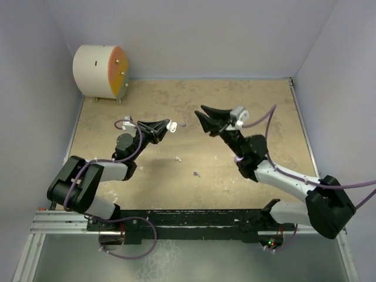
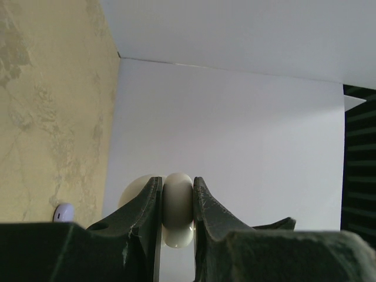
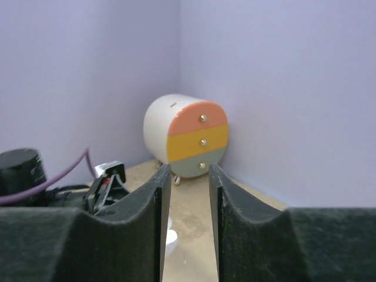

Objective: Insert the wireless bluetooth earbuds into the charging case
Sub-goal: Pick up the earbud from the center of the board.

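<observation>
- My left jaws are clamped on the white charging case, which they hold above the tabletop, left of centre.
- From the left wrist camera the case shows as a rounded white body squeezed between the two fingers, with a second white lobe behind one of them. I cannot tell whether its lid is up or whether any bud sits inside.
- My right jaws stand apart with nothing between them. They are raised and face the left jaws across a gap.
- One white earbud lies loose on the tabletop, nearer the arm bases than the held case.
- One lilac earbud lies near the white one and apart from it. Neither is in a case.
- A small lilac rounded thing sits on the tabletop at the edge of the left wrist view. I cannot tell if it is a bud or a case.
- The drum-shaped drawer unit stands in the far left corner. Its orange, yellow and grey-green drawers are shut, so their contents are hidden.
</observation>
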Robot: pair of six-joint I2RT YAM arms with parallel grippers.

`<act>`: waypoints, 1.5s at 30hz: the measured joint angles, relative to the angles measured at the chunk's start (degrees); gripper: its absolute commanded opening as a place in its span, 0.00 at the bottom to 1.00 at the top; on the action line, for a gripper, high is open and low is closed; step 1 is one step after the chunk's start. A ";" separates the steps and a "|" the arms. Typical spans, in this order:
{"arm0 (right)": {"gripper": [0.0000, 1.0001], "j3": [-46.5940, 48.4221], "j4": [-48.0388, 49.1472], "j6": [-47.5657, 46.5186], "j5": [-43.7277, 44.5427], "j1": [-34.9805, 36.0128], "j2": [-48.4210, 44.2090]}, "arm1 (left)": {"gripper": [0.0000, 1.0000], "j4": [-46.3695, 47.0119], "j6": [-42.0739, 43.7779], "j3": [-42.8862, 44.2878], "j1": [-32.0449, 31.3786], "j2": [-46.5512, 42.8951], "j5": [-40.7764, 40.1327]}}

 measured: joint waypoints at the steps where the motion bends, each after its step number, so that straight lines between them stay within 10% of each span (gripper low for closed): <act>1: 0.34 3.30 -4.55 0.26 0.76 0.00 0.28 | 0.00 0.52 -0.15 -0.50 0.96 0.02 0.11; 14: 0.42 13.29 -43.04 2.99 1.36 3.15 13.73 | 0.00 4.44 -0.72 -7.15 6.75 1.40 2.08; 45: 0.46 27.98 -60.46 3.56 14.29 13.99 34.71 | 0.00 -0.61 0.94 -12.24 12.94 -7.04 4.66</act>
